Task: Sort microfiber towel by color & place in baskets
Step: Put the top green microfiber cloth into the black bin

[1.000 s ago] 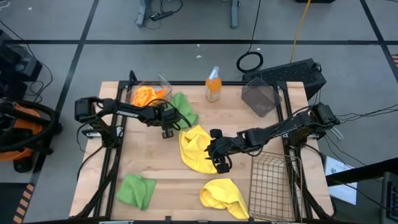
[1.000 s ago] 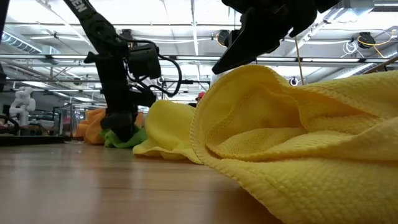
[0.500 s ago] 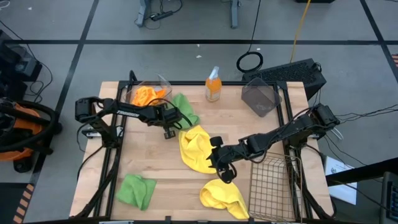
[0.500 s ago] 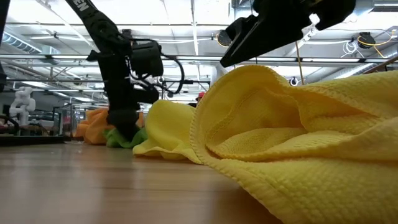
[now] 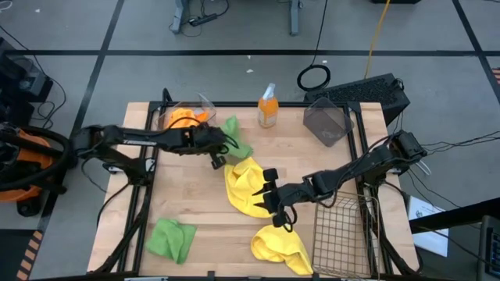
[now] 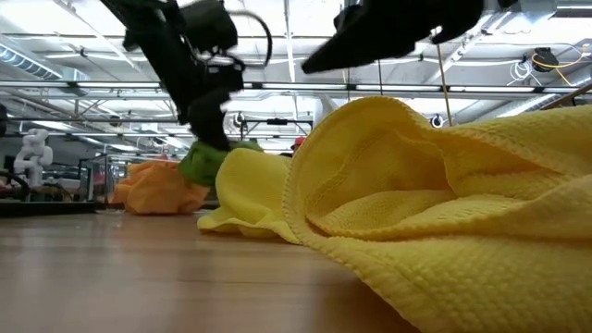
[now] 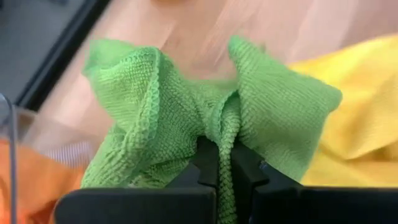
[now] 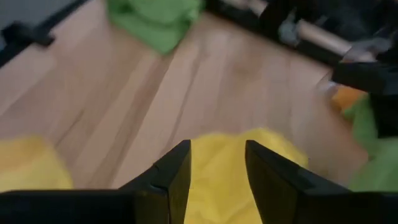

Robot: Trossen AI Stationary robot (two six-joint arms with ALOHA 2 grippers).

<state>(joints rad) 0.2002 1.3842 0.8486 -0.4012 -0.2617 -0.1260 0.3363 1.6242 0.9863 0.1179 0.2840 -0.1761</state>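
Observation:
My left gripper (image 5: 220, 153) is shut on a bright green towel (image 5: 234, 137) next to the clear basket (image 5: 201, 104), which holds orange cloth (image 5: 182, 119). In the low view the green towel (image 6: 208, 162) hangs off the table. My right gripper (image 5: 269, 199) hovers open over a yellow towel (image 5: 244, 187); its fingers (image 8: 177, 171) stand above the yellow cloth (image 8: 217, 171) and touch nothing. A second yellow towel (image 5: 281, 246) lies by the wire mesh basket (image 5: 340, 226). Another green towel (image 5: 172, 238) lies near the table's near left corner. The dark basket (image 5: 328, 125) stands at the far right. My left gripper pinches a bunched fold in the middle of the green towel (image 7: 225, 134) between its two fingers (image 7: 245, 171). Several layers are gathered there. The cloth spreads out to either side of the fingers, lifted off the table and slack.
An orange spray bottle (image 5: 268, 106) stands at the far edge between the clear and dark baskets. Bare wood (image 5: 203, 207) shows left of the yellow towels. In the low view the near yellow towel (image 6: 435, 213) fills the right half.
My left gripper has risen and drawn the green towel up off the table beside the orange cloth; the cloth now hangs clear. My right gripper has shifted a little toward the near edge over the yellow towel, still open.

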